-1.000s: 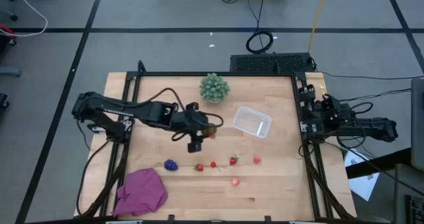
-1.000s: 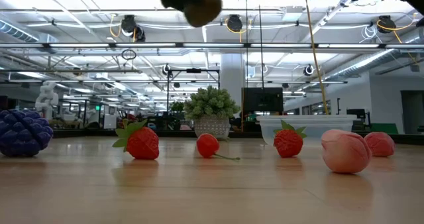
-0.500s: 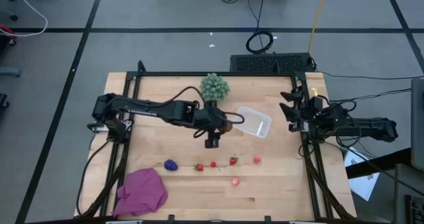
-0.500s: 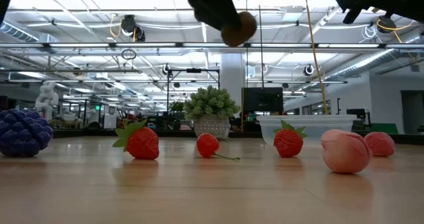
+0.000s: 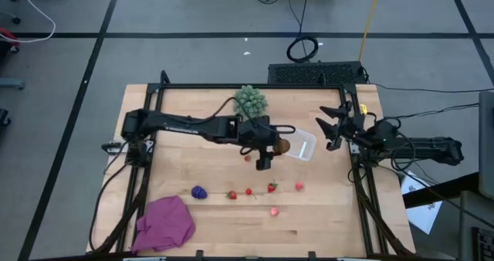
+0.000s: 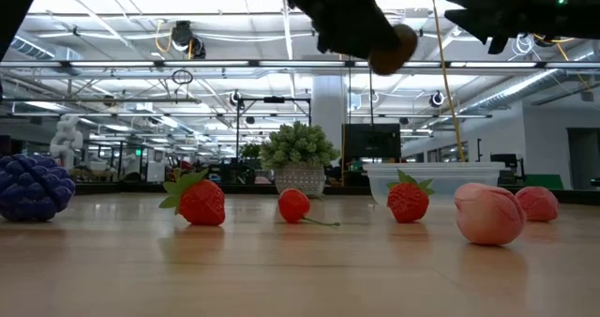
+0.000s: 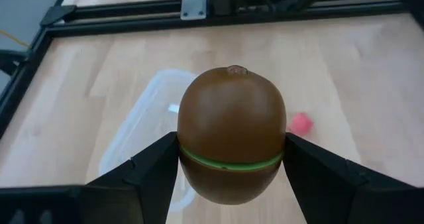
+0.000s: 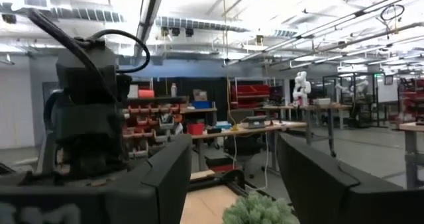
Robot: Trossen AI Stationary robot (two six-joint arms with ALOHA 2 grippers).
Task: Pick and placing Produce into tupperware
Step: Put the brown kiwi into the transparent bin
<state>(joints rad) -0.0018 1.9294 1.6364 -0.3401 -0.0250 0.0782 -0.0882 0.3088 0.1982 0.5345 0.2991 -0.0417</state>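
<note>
Left gripper (image 5: 279,146) clamped on brown kiwi (image 5: 283,146), held at the near-left edge of the clear tub (image 5: 301,143); tub looks empty. Right gripper (image 5: 333,125) spread apart, just right of tub. Berries (image 5: 272,188), purple grapes (image 5: 199,192), magenta cloth (image 5: 164,223) nearer than tub on wood table (image 5: 324,215).

Level view: kiwi (image 6: 394,49) aloft above tub (image 6: 436,178); strawberry (image 6: 202,202); workshop behind.

Wrist view: kiwi (image 7: 232,131), smooth, green seam, between fingers (image 7: 156,168) over tub (image 7: 142,128).

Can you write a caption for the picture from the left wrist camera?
The left gripper holds the brown kiwi above the clear tupperware on the wooden table.
</note>
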